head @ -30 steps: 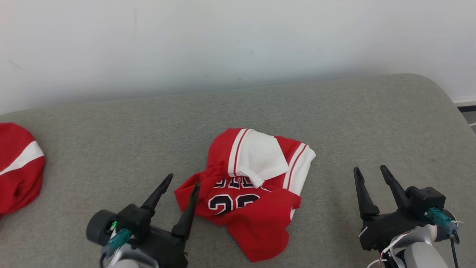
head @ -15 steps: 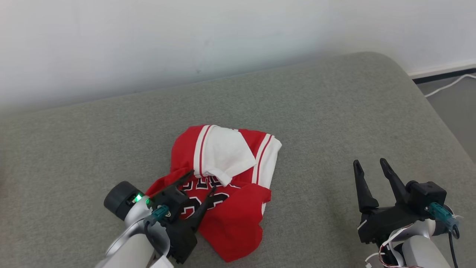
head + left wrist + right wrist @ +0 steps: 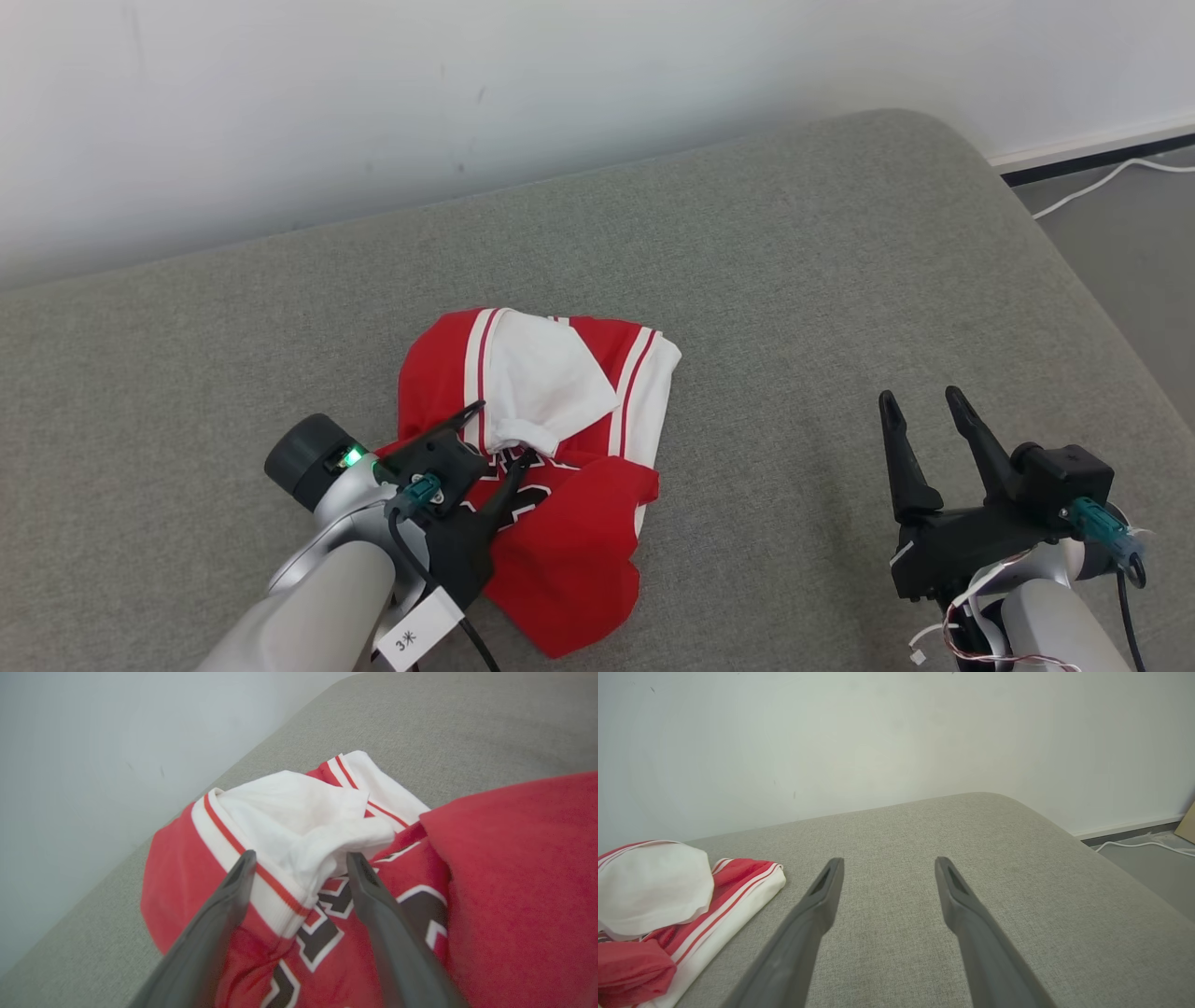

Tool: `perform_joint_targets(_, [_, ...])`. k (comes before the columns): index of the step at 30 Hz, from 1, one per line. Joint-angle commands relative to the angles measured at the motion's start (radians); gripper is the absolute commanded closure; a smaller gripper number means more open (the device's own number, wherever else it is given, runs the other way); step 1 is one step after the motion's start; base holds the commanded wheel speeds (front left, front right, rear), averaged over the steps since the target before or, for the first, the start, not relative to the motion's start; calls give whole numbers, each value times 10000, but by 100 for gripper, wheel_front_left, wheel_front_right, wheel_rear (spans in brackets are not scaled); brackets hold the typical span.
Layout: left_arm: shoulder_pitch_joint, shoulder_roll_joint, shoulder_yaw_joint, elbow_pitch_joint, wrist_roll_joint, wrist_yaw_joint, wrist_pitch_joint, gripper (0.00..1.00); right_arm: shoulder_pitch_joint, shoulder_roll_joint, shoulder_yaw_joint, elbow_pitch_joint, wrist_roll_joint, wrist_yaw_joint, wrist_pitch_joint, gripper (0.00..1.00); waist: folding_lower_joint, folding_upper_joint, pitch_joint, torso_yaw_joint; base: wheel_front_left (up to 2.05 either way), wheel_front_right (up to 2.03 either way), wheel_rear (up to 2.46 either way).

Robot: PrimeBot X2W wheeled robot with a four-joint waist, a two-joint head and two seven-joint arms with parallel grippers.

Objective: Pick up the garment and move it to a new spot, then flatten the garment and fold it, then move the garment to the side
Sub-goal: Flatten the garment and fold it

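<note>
Jersey [image 3: 579,551]: crumpled heap, middle of the grey bench [image 3: 794,280].
Handling: probably light, limp, slippery; pinch the white-trimmed fold.
Left gripper [image 3: 504,430]: wide open, straddling that fold, nothing gripped.
Right gripper [image 3: 919,394]: wide open, empty, well apart.

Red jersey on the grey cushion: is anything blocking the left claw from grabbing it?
Nothing visible stands between them. The left claw is open right at the crumpled red and white jersey, its two dark fingers on either side of the garment's white fold.
</note>
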Motion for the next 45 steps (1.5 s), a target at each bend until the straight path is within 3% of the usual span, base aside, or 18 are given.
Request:
perform_joint_targets(1, [-136,-26,-83,133,-86,13,-64,0,-96,-21,-3,25,70,-3,-47,0,-1,-1,-12,-23,0,0,0])
perform_joint_targets(3, [-209,-90,-192,285,-230,11,-138,1,-107,-23,-17,46,72,-3,-65,0,-1,-1,-23,-39,0,0,0])
perform_joint_targets(4, [-226,-106,-207,349,-321,11,-169,65,-105,-23,-28,55,66,-3,-71,0,-1,-1,-33,-37,0,0,0])
perform_joint_targets(5, [-278,-115,-159,363,-396,11,-210,100,-99,-23,-46,61,57,-3,-78,0,-1,-1,-43,-30,0,0,0])
perform_joint_targets(8, [-340,-138,9,299,-545,66,-276,100,-65,-21,-60,54,23,-3,-91,0,-1,-1,-99,45,0,0,0])
perform_joint_targets(13, [-181,-79,662,-887,-832,624,-298,100,44,-22,-62,35,-36,-3,-93,0,-1,-1,-204,361,0,0,0])
perform_joint_targets(28, [1549,749,2216,-3663,-1050,2260,-303,100,385,-24,13,33,-109,-3,-100,0,-1,-1,-741,2247,0,0,0])
perform_joint_targets(37, [2776,1333,2558,-4511,-1203,2818,-184,100,489,-25,49,63,-64,-3,-101,0,-1,-1,-877,2913,0,0,0])
perform_joint_targets(45, [3995,1826,2657,-5571,-1465,3244,508,100,445,-28,145,56,6,-3,-90,0,-1,-1,-752,3030,0,0,0])
